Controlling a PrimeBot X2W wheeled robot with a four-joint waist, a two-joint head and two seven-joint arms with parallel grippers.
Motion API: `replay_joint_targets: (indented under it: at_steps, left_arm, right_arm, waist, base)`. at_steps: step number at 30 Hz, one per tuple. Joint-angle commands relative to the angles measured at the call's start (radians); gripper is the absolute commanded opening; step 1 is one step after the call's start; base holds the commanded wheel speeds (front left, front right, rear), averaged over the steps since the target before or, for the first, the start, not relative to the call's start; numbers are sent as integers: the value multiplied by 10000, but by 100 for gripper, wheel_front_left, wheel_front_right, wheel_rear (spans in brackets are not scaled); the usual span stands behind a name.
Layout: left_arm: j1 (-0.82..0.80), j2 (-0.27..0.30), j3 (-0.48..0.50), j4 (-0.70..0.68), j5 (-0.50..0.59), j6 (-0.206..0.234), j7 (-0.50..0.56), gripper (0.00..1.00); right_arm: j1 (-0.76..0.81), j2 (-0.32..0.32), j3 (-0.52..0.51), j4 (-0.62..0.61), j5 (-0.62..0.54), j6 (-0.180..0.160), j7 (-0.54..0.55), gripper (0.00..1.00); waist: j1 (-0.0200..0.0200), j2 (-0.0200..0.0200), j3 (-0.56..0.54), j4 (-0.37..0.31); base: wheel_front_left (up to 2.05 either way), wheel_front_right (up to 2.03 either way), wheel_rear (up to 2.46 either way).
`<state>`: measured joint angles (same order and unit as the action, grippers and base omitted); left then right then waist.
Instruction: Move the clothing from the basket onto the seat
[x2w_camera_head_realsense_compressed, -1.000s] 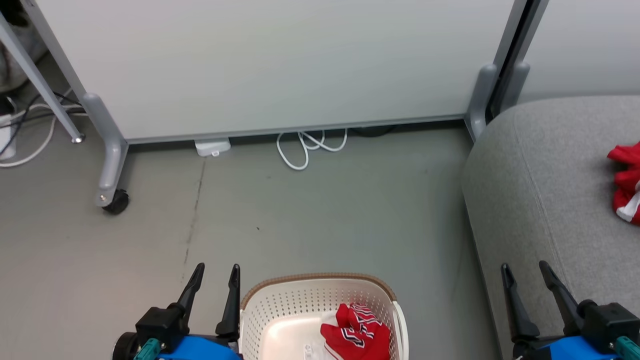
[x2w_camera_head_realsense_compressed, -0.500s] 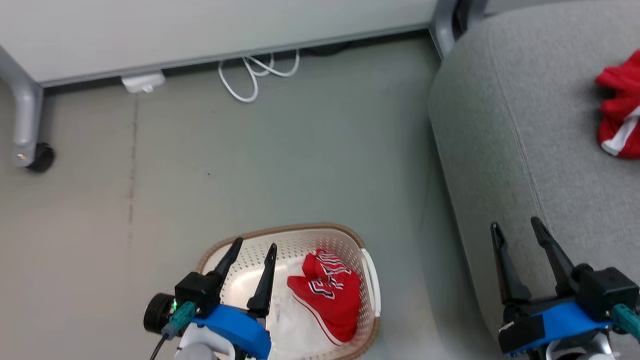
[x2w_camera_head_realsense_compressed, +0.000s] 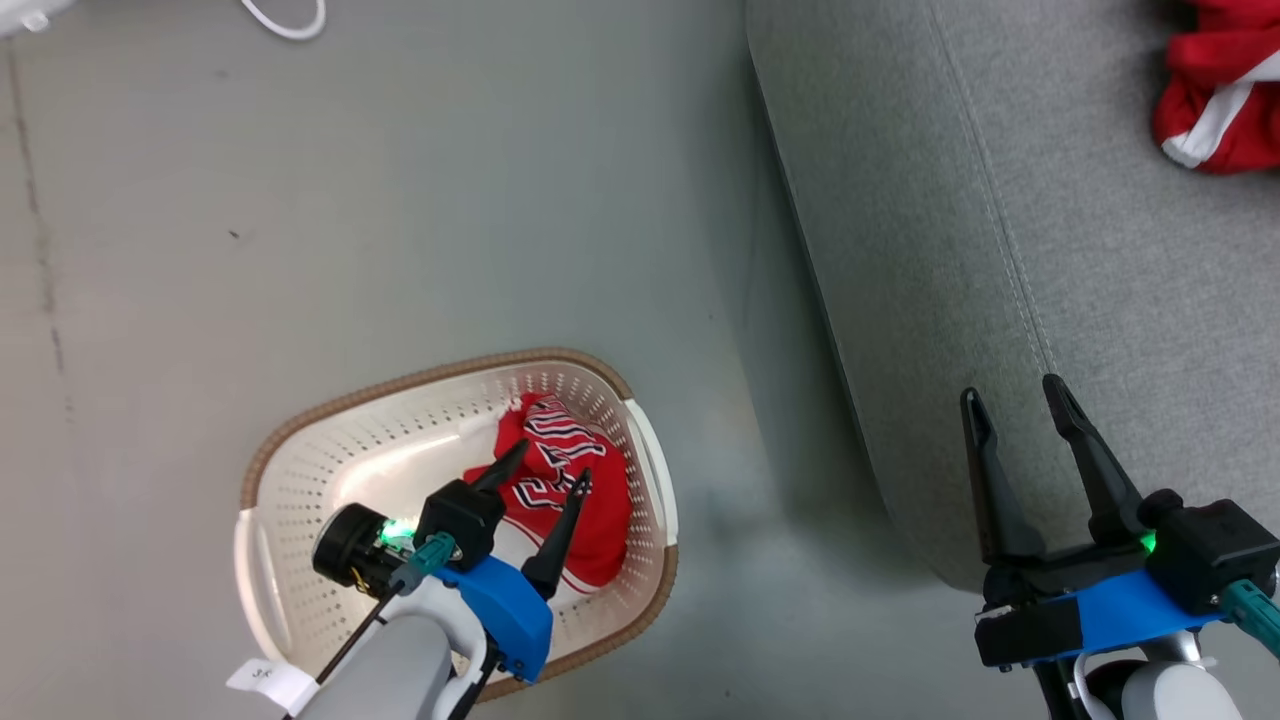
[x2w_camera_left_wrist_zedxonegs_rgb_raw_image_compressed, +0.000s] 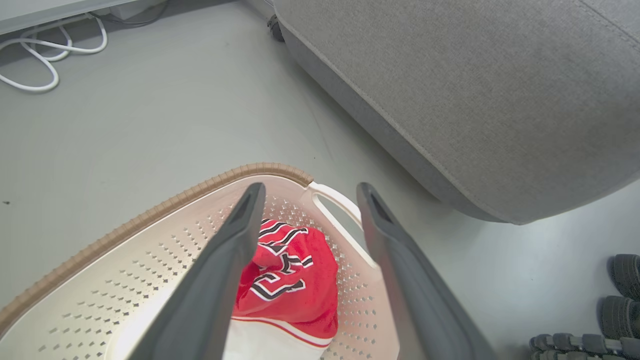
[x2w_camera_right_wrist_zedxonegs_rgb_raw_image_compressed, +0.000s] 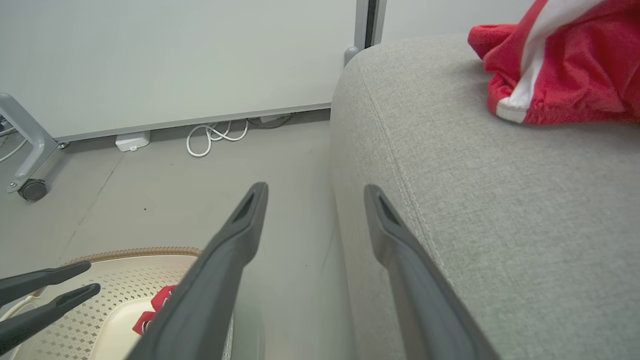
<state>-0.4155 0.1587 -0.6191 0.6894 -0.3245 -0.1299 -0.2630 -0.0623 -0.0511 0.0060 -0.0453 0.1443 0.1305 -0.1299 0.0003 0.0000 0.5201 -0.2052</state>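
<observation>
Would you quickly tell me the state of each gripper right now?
Left gripper: open, empty, over the garment in the basket.
Right gripper: open, empty, beside the sofa.

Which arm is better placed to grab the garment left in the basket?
Left. The left gripper hangs open over the basket, jaws pointing at the striped garment. The right gripper is open over the edge of the sofa, away from the basket.

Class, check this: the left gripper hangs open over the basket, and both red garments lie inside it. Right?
No. Only the striped garment lies in the basket; the other garment lies on the seat, as the head view shows. The left gripper does hang open over the basket.
</observation>
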Motion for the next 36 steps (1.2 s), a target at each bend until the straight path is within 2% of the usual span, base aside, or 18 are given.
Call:
replay_joint_targets:
  at_steps: [1, 14, 27, 36]
  left_arm:
    - [-306, 155, -138, 153, -81, -6, -28, 100]
    - [-1518, 878, -1962, 1044, -883, -6, -26, 100]
    - [-2479, 1373, -3058, 1542, -1661, -6, -26, 100]
    - [-2953, 1405, -3579, 2429, -2272, -6, -26, 100]
  right_arm:
    - [-178, 12, 64, -20, 91, 5, -102, 100]
    - [-738, 12, 488, 224, 410, 5, -703, 100]
    - [-1136, 12, 948, 520, 780, 5, -1070, 100]
    - [-1228, 12, 1074, 617, 922, 5, -1246, 100]
  waist:
    - [-3, 0, 595, -338]
    - [-3, 0, 2043, -661]
    - [-3, 0, 2851, -1021]
    - [-3, 0, 3317, -1284]
  base:
    - [0, 0, 0]
    - [0, 0, 0]
    - [0, 0, 0]
    - [0, 0, 0]
